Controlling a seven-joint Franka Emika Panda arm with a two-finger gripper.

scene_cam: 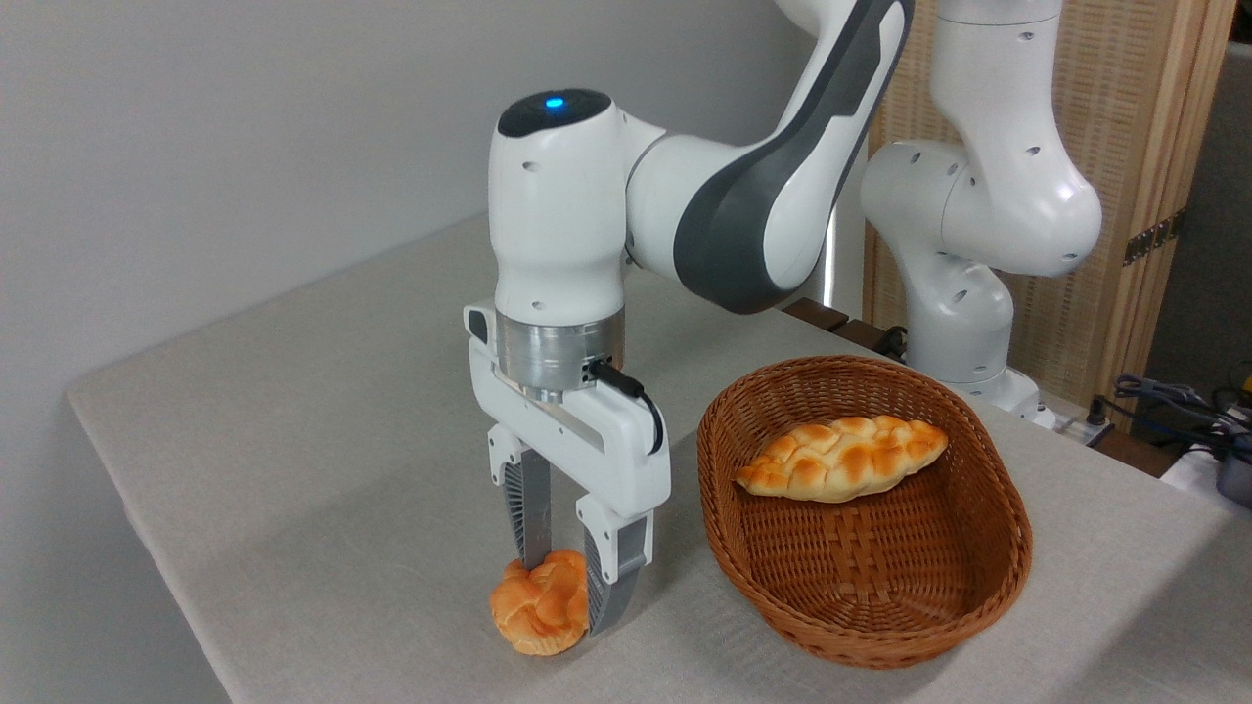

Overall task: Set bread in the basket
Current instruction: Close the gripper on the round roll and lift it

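Gripper [567, 577] straddling bun [538, 614] with open fingers, bun resting on table [293, 440] left of basket [978, 606]; loaf [843, 458] lying at basket's far side, leaving near floor free for bun

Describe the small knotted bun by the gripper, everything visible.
The small round knotted bun has a glossy orange-golden crust, twisted into lobes, paler underneath. It looks whole and sits on the grey cloth-covered table, left of the brown wicker basket and outside it. The gripper straddles it, fingers at either side.
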